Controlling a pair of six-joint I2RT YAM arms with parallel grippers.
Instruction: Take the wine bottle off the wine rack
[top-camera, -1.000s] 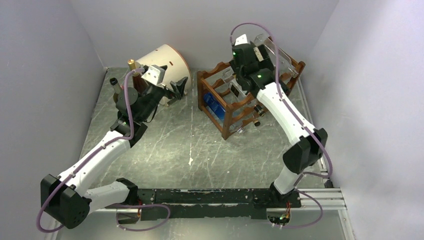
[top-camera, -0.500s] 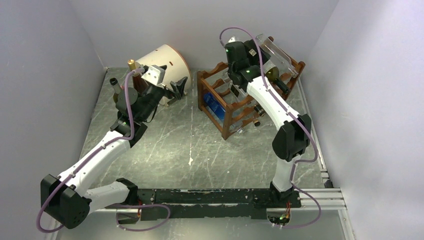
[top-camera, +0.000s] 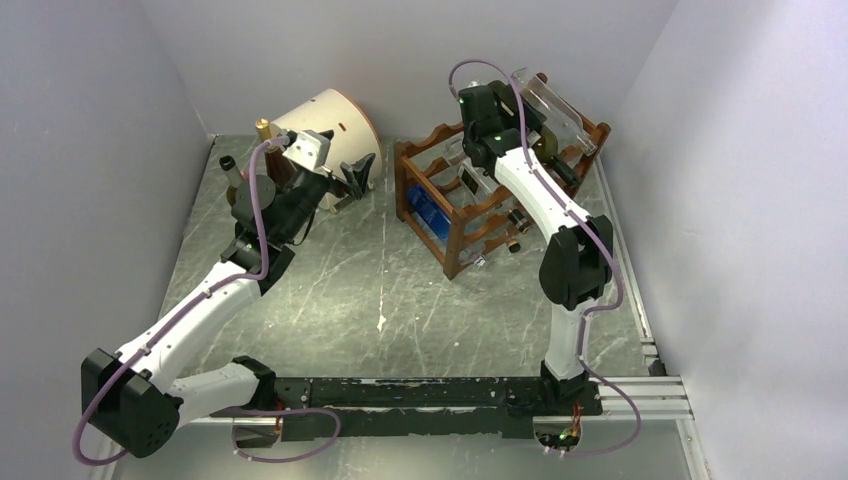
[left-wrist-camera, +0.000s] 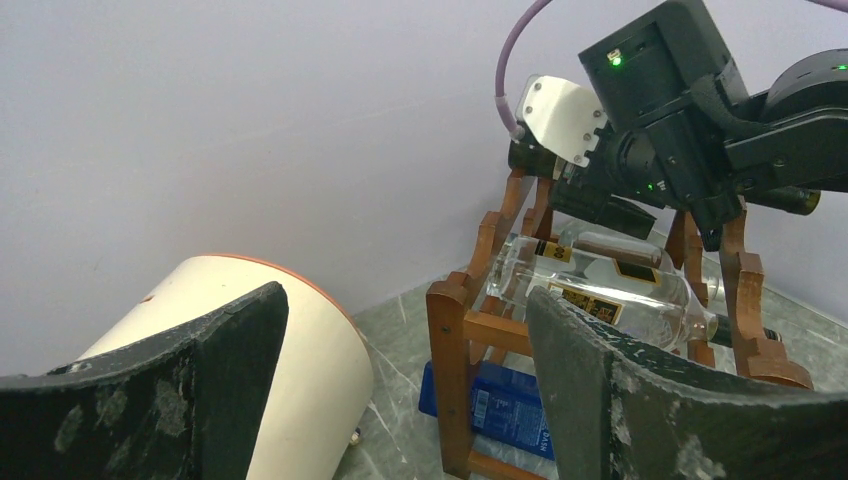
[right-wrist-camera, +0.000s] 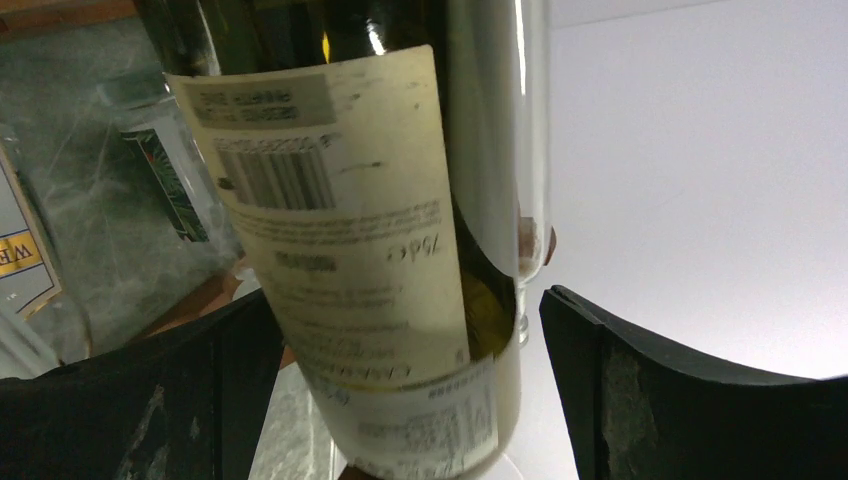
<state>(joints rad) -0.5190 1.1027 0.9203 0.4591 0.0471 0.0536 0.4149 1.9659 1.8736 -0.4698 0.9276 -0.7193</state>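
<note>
The wine rack stands on the grey-green marbled table in the upper middle of the top view, turned at a slant, with its far end near the right wall. The right arm reaches over the rack from the lower right, its wrist above the upper tier. In the right wrist view the right claw is spread wide with the wine bottle lying between its fingers. This is a dark green glass bottle with a cream label bearing a barcode. A thin strip of light shows between the glass and the finger at the right of that frame. At the left the label runs so close to the other finger that contact cannot be judged, and nothing shows a firm squeeze. The left arm stretches up the left side of the top view, and the left claw sits over the front of the cream drum. Its fingers are far apart and hold nothing. The left wrist view looks between them at the drum at lower left and the rack at right, where a clear bottle lies in an upper tier and a blue bottle lies lower down.
</note>
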